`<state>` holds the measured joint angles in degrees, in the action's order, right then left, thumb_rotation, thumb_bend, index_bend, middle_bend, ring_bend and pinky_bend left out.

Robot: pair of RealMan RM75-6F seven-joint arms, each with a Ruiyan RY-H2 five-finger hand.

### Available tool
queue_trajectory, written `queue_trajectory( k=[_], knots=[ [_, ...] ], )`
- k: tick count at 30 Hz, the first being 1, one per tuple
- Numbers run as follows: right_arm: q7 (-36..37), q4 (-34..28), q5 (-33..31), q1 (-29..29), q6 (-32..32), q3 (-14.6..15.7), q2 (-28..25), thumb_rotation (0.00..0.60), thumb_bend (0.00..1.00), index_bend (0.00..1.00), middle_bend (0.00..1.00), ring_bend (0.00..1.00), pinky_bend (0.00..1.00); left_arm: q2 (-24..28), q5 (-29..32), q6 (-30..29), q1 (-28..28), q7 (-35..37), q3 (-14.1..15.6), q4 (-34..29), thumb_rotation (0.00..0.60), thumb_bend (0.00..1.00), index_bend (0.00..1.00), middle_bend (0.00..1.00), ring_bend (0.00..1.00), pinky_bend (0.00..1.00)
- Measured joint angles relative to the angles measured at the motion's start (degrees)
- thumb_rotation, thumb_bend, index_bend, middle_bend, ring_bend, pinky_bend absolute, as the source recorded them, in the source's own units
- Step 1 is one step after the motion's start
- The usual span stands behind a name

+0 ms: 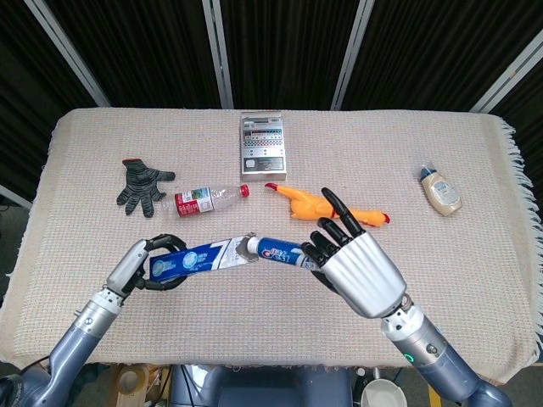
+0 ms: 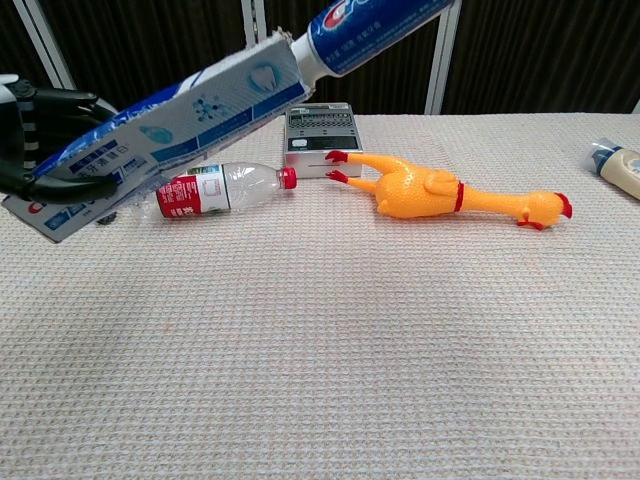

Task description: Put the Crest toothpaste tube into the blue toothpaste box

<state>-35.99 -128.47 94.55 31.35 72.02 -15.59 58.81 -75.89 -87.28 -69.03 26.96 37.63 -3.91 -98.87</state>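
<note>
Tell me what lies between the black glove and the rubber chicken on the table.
The plastic bottle, lying on its side, sits between glove and chicken; head view shows it.

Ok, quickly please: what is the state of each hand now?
Left hand: holds the blue toothpaste box.
Right hand: holds the Crest toothpaste tube, its cap end at the box's open mouth.

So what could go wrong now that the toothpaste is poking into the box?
The toothpaste tube has only its cap end in the blue box, so it might catch on the torn flap and bend it. The left hand holds the box at its far end, so a push from the right hand could tip or slide it loose.
</note>
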Motion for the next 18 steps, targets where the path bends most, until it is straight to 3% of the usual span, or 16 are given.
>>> queue_trajectory(
  k=[18],
  knots=[
    [2.7, -2.5, -0.2, 1.1, -1.7, 0.6, 1.8, 0.6, 0.44, 0.68, 0.63, 0.39, 0.04, -2.6, -1.1, -1.2, 0.1, -0.2, -0.4, 0.2, 0.6, 0.35, 0.58, 0.45, 0.3, 0.39]
  ],
)
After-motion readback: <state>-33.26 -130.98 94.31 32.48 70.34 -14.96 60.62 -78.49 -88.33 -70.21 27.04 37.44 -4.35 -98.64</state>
